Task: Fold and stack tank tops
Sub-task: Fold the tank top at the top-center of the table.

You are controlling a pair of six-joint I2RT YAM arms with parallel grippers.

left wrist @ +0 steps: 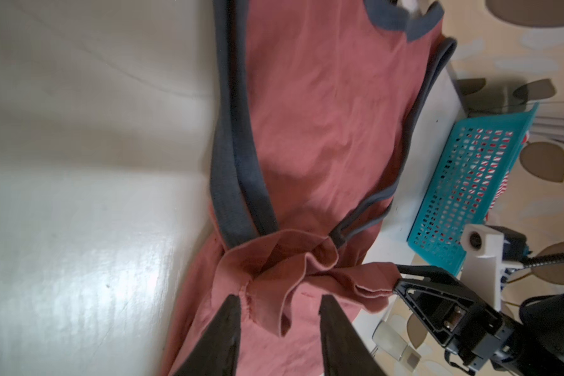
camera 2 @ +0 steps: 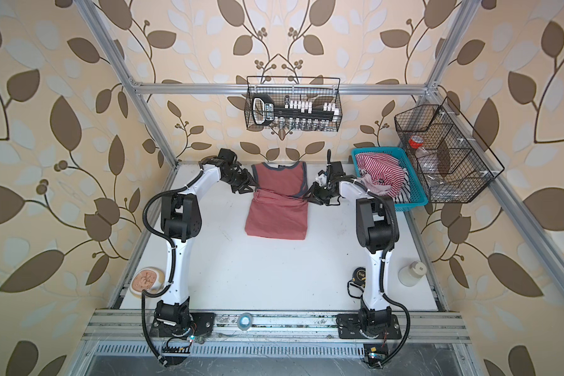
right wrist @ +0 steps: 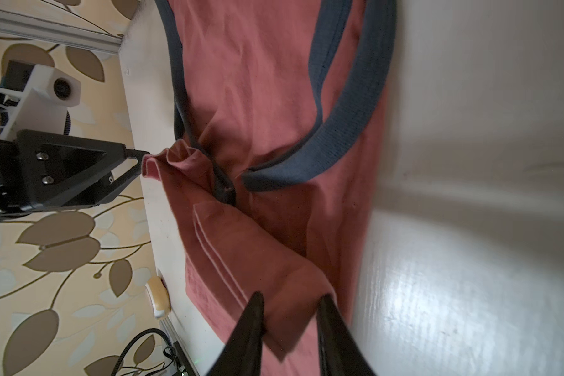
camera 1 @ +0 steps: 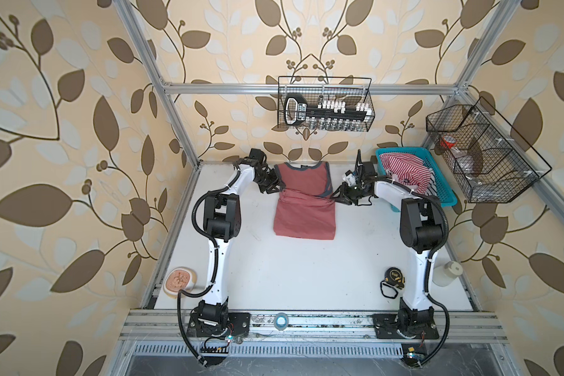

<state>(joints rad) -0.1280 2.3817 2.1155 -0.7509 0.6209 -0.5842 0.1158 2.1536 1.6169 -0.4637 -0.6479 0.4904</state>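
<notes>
Spread left claw (camera 1: 274,188) and right claw (camera 1: 336,197) flank the dusty-red, grey-trimmed cloth tank top (camera 1: 303,211) at nine and three o'clock. Either may snag its hem (left wrist: 274,276), unfolding it.

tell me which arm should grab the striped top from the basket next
Right, probably: the blue basket with the striped tank top sits beside the right gripper; the left gripper is across the red tank top.

Left arm (camera 1: 216,257) and right arm (camera 1: 419,270) both stretched forward, elbows bent, wrists turned inward. Left gripper (left wrist: 280,302) low, jaws parted. Right gripper (right wrist: 288,298) low, jaws parted too. Fingertips point toward each other, well apart.
</notes>
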